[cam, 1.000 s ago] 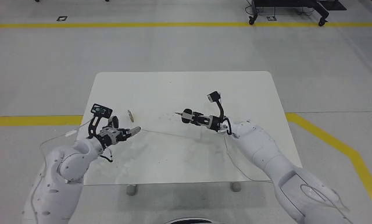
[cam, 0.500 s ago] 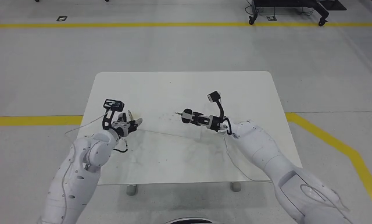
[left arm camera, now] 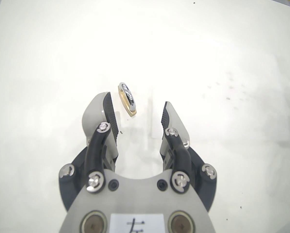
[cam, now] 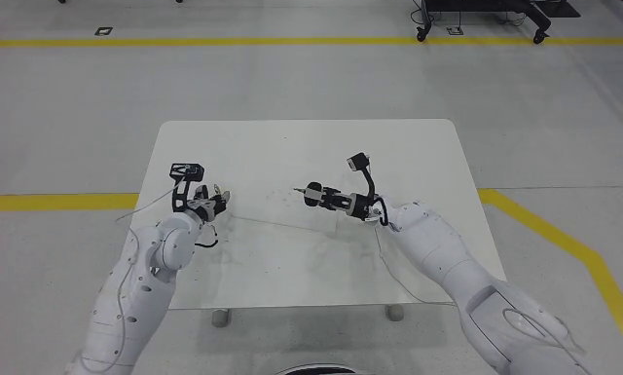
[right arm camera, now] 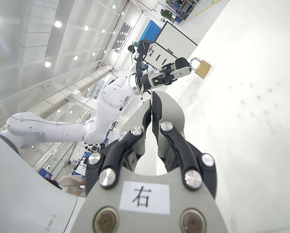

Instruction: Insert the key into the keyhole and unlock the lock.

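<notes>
Left gripper (left arm camera: 137,103) is half open over the table (left arm camera: 62,25), nothing in it. Lock (left arm camera: 127,98) is sitting on the table, on a narrow edge rather than flat, brass body with silver shackle. It is sitting between the two open fingers, just past the tips and much closer to one finger (left arm camera: 109,107) than the other; cannot tell if it is touching that pad. In the right wrist view the left gripper (right arm camera: 183,68) is showing farther off, tips right at the shackle end of the lock (right arm camera: 203,69).

In the top view the left gripper (cam: 215,200) is sitting at the table's 9 o'clock side, lock at about its 1 o'clock, tight against the tips.

Right gripper (cam: 306,191) is hanging near the table (cam: 389,151) centre, well apart from the lock, pointing toward 9 o'clock. Its fingers (right arm camera: 157,112) are pressing fully together, pinching the key (cam: 296,190), a thin sliver poking from the tips toward the lock side.
</notes>
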